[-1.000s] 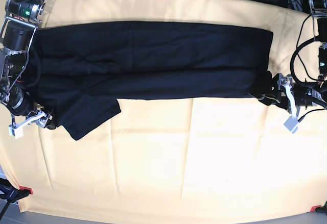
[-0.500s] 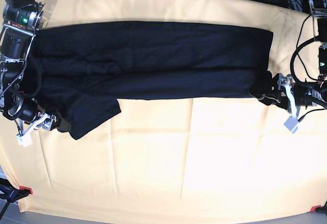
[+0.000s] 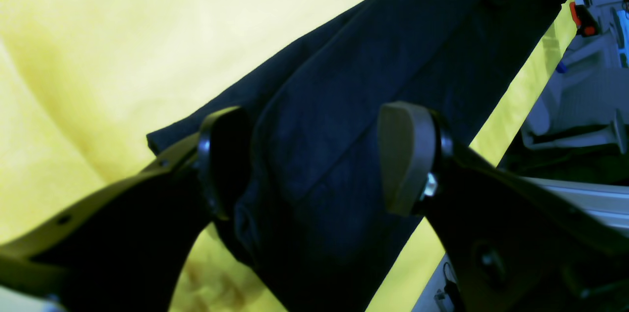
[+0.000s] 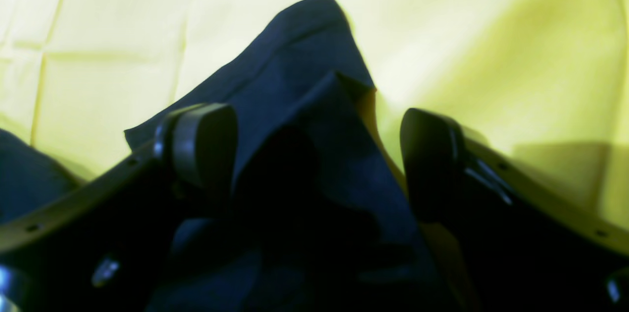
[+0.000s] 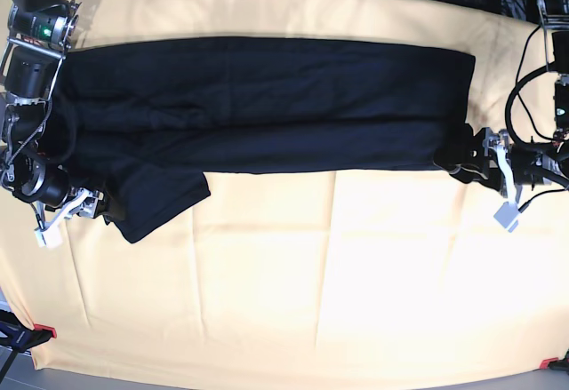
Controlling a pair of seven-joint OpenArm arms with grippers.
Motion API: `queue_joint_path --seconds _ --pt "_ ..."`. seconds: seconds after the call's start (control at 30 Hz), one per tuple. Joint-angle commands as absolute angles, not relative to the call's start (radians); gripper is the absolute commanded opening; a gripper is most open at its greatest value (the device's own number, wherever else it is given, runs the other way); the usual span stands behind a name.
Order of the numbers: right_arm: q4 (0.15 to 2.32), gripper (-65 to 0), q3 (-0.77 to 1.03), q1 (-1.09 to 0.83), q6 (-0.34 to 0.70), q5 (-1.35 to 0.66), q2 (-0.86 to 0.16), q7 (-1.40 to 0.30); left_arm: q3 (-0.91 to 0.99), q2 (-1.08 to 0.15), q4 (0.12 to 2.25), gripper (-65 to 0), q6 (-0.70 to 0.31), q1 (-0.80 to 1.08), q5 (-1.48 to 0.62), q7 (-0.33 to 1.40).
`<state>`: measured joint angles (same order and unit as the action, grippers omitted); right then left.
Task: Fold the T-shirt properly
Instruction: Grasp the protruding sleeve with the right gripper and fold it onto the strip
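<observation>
T-shirt (image 5: 258,106) lies as a long dark band across the upper half of the yellow-draped worktop (image 5: 311,274), sleeve flap unchanged at lower left. Right gripper (image 5: 76,208) has shifted slightly inward at the sleeve, jaws apart. Left gripper (image 5: 467,161) unmoved at the hem, jaws apart, fabric between them. Next grasp likely.

Near half of the yellow-orange cloth (image 5: 338,274) lies bare; the black T-shirt (image 5: 267,97) spans the far half between both arms.
</observation>
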<state>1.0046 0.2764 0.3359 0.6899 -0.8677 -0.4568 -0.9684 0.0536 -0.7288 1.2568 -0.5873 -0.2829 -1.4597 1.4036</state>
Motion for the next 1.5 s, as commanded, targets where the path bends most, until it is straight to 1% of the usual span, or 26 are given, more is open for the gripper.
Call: queue_joint_path --seconds 0.0,0.03,0.07,0.13,0.17,0.2,0.33,0.5,0.6,0.7,0.87,1.23,1.47 --pt "1.018 -18.1 0.274 0.353 0.698 -0.884 -0.476 -0.936 0.066 -0.751 1.271 -22.3 -0.591 -0.308 -1.484 1.396" --pt "1.018 -24.4 0.270 0.345 0.698 -0.882 -0.477 -0.926 0.066 -0.750 1.271 -22.3 -0.591 -0.308 -1.484 1.396" --pt "1.018 -33.3 0.267 0.343 0.698 -0.882 -0.476 -0.924 0.066 -0.750 1.271 -22.3 -0.591 -0.308 -1.484 1.396" --pt "1.018 -54.0 0.267 0.344 0.698 -0.888 -0.477 -0.924 0.066 -0.750 1.271 -22.3 -0.591 -0.308 -1.484 1.396" --pt "1.019 -62.6 0.267 0.347 0.698 -0.901 -0.479 -0.924 0.066 -0.750 1.271 -22.3 -0.591 -0.308 -1.484 1.396" --pt "1.019 -65.0 0.267 0.350 0.698 -0.921 -0.480 -0.924 0.066 -0.750 1.271 -22.3 -0.591 -0.308 -1.484 1.396" --pt "1.022 -65.0 0.270 0.374 0.698 -1.037 -0.487 -0.971 0.066 -0.751 1.271 -22.3 -0.592 -0.308 -1.484 1.396" --pt "1.022 -65.0 0.269 0.396 0.698 -1.224 -0.485 -1.175 0.066 -0.750 1.271 -22.3 -0.592 -0.308 -1.484 1.396" --pt "1.022 -65.0 0.269 0.395 0.698 -1.353 -0.486 -1.297 0.066 -0.750 1.271 -22.3 -0.613 -0.308 -1.484 1.396" --pt "1.022 -65.0 0.269 0.394 0.698 -1.484 -0.496 -1.388 0.066 -0.750 1.271 -22.3 -0.614 -0.308 -1.484 1.396" --pt "1.100 -65.0 0.269 0.358 0.698 -1.484 -0.532 -1.396 0.066 -0.751 1.271 -22.3 -0.614 -0.308 -1.484 1.396" --pt "1.519 -65.0 0.269 0.111 0.698 -1.484 -0.585 -1.396 0.066 -0.751 1.271 -22.3 -0.614 -0.308 -1.484 1.396" --pt "1.680 -65.0 0.269 -0.020 0.698 -1.484 -0.632 -1.396 0.066 -0.751 1.271 -22.3 -0.614 -0.308 -1.484 1.396"
